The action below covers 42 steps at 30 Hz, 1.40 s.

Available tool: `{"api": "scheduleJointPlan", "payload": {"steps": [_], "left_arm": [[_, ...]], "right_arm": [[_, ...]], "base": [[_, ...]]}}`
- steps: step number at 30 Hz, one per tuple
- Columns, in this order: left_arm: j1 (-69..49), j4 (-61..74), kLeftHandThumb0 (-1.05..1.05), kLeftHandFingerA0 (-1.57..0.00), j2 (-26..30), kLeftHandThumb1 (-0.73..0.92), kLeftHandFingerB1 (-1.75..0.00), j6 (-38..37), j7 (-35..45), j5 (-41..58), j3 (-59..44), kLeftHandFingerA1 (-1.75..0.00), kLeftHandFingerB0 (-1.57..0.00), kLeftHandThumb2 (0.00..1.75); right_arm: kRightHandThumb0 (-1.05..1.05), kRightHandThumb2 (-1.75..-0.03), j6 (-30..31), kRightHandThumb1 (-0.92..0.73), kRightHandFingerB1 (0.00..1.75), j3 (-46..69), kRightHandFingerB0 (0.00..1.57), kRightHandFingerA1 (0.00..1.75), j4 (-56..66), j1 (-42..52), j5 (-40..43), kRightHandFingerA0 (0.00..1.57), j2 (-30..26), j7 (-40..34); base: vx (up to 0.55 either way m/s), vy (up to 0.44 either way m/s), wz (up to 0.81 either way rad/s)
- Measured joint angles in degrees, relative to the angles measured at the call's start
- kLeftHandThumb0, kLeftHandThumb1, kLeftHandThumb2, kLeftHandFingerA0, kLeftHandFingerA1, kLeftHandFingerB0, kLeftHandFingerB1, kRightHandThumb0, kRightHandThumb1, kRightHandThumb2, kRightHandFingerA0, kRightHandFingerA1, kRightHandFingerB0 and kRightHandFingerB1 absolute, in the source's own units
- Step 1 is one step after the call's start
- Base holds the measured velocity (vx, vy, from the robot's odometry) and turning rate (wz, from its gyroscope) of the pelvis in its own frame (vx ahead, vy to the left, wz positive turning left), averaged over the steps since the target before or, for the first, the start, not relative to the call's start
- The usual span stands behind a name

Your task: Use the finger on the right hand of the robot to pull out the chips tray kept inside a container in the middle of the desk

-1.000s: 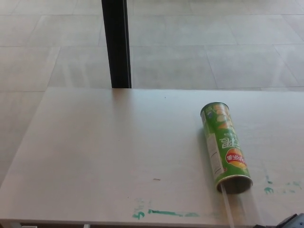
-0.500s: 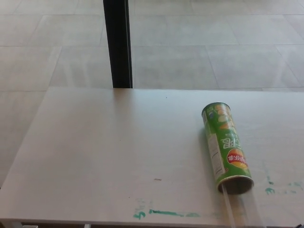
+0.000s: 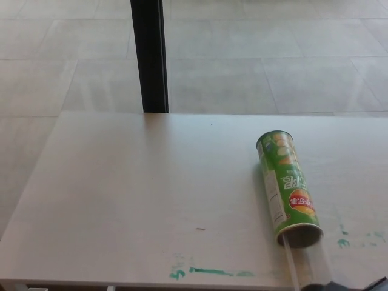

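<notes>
A green chips can [image 3: 286, 188] is seen lying on its side on the right part of the white desk [image 3: 133, 200], its open mouth turned toward the near edge. A clear tray [image 3: 306, 262] protrudes from that mouth and reaches close to the near edge. Only a dark sliver of the right hand [image 3: 354, 285] is visible at the near right corner, so its finger spread and any hold cannot be told. Green marker smears [image 3: 209, 271] are seen near the front edge. A black post [image 3: 149, 56] stands beyond the desk on the tiled floor [image 3: 273, 54].
</notes>
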State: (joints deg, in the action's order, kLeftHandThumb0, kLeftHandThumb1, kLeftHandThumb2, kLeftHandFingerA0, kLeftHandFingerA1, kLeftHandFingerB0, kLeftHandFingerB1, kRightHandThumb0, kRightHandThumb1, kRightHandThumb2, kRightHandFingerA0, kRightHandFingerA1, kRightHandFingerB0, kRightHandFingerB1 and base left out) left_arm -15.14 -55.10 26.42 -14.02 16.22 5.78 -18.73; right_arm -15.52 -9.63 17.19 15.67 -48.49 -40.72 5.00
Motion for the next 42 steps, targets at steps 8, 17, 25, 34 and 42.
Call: {"api": "scheduleJointPlan", "payload": {"steps": [8,17,25,34,42], "left_arm": [[0.2,-1.1,-0.40,-0.48,0.0,0.75,-0.37,0.0,-0.1,-0.1,0.3,-0.47,-0.38,0.61],[0.7,-2.5,-0.37,-0.46,0.0,0.74,-0.37,-0.1,-0.2,-0.1,0.4,-0.46,-0.37,0.62],[0.8,-2.2,-0.38,-0.47,0.0,0.75,-0.36,-0.3,-0.3,-0.1,0.5,-0.46,-0.37,0.62],[0.9,-2.6,-0.39,-0.46,-0.1,0.76,-0.35,-0.3,-0.3,-0.1,0.5,-0.41,-0.35,0.63],[1.0,-2.7,-0.40,-0.47,-0.1,0.76,-0.36,-0.3,-0.3,-0.1,0.5,-0.45,-0.36,0.62]], "right_arm": [[-0.13,-0.71,0.0,-0.44,0.05,10.2,0.00,1.16,5.5,0.4,5.2,0.89,1.9,0.1],[-0.09,-0.58,-0.7,-0.52,0.20,21.4,0.00,1.31,7.7,7.4,11.1,0.85,1.4,2.4],[-0.14,-0.63,-0.6,-0.53,0.21,35.0,0.11,1.36,1.2,12.0,17.0,0.80,5.1,2.1],[-0.17,-0.60,-0.9,-0.57,0.26,46.5,0.08,1.23,-15.2,12.6,21.9,0.78,10.4,-2.0],[-0.12,-0.89,-0.6,-0.41,0.51,51.0,0.05,1.16,-31.1,8.8,25.5,0.95,13.6,-5.6]], "base": [[0.00,0.000,0.00],[0.00,0.000,0.00],[0.00,0.000,0.00],[0.00,0.000,0.00],[0.00,0.000,0.00]]}}
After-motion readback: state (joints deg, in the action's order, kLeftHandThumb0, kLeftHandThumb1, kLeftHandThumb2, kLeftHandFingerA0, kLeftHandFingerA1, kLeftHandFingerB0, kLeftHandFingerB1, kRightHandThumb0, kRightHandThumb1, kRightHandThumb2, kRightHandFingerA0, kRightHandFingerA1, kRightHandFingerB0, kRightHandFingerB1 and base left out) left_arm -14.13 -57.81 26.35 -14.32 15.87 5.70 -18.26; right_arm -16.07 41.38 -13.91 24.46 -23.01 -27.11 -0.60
